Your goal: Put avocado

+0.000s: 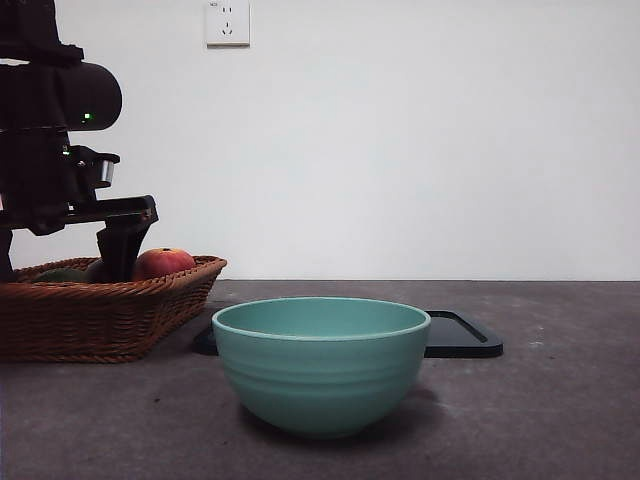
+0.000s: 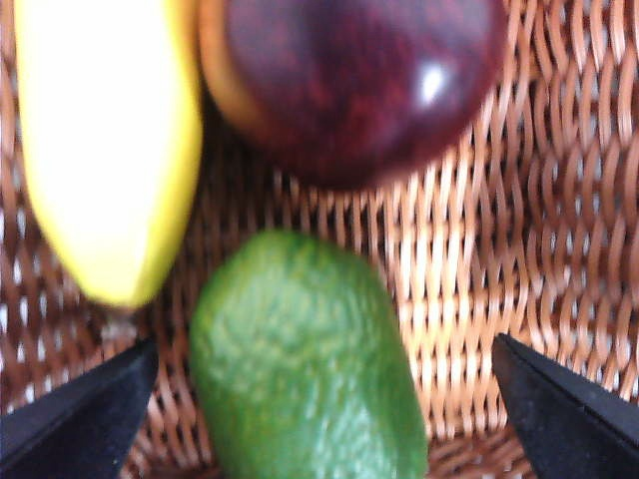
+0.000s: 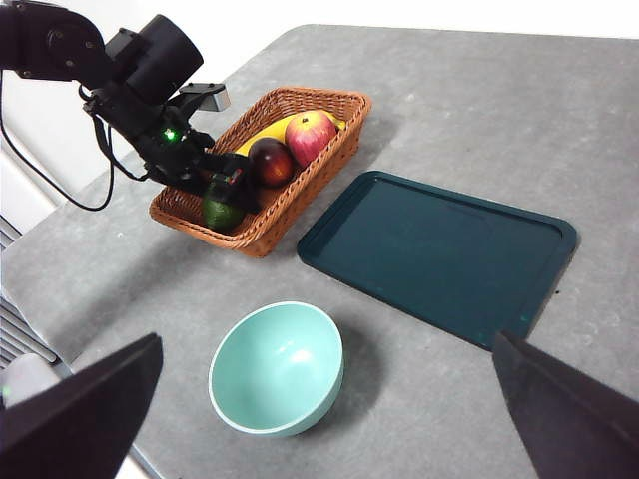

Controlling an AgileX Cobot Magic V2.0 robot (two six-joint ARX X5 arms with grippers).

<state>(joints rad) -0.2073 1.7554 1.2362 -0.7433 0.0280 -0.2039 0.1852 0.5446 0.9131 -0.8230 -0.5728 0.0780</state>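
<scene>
Left end effector [image 2: 310, 419] hangs wide open around the avocado [image 2: 305, 364] in the basket [image 2: 519, 249]; closing crooked could nudge it against the banana [image 2: 105, 140].

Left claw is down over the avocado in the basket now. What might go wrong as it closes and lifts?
Three risks:
1. The open left claw straddles the dull green oval avocado, whose rounded skin might slip or roll as the claw closes.
2. The yellow banana and dark maroon round fruit lie close by, so they could get nudged.
3. The woven brown wicker basket has a raised rim; a low lift might catch it.
</scene>
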